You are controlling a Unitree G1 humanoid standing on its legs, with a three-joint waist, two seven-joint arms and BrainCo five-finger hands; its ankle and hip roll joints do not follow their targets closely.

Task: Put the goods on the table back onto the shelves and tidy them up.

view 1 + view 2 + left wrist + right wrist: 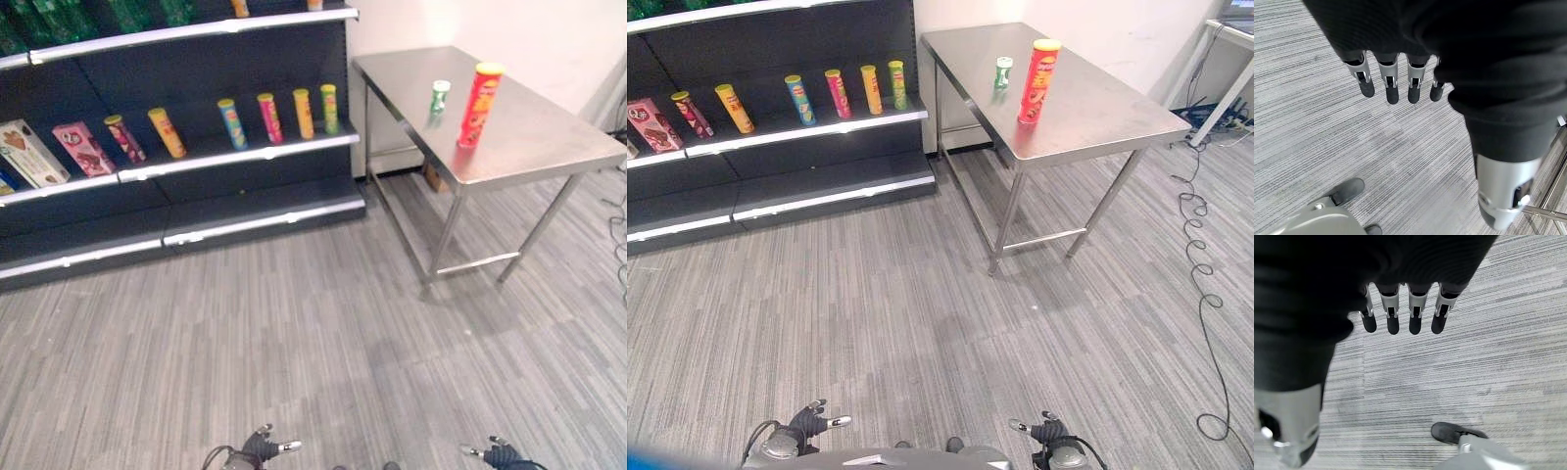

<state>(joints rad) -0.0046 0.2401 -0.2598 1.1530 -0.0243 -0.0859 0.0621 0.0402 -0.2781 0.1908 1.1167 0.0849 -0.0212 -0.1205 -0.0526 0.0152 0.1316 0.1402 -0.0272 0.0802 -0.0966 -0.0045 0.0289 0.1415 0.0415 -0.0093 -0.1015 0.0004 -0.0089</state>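
Tall red can [1039,80] and small green can [1003,72] upright (apart) on table [1097,117].

Red can [479,105], green can [440,98] — steel-grey table [549,137].

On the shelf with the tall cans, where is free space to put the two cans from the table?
Free: the gap between the orange can and the blue can. Crowded: the four cans from blue to green can; the boxes at the left.

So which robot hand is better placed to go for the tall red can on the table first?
Probably the right robot hand. The red can and small green can stand on the table, off to the robot's right. The left robot hand hangs on the shelf side. Both are open, empty and far away.
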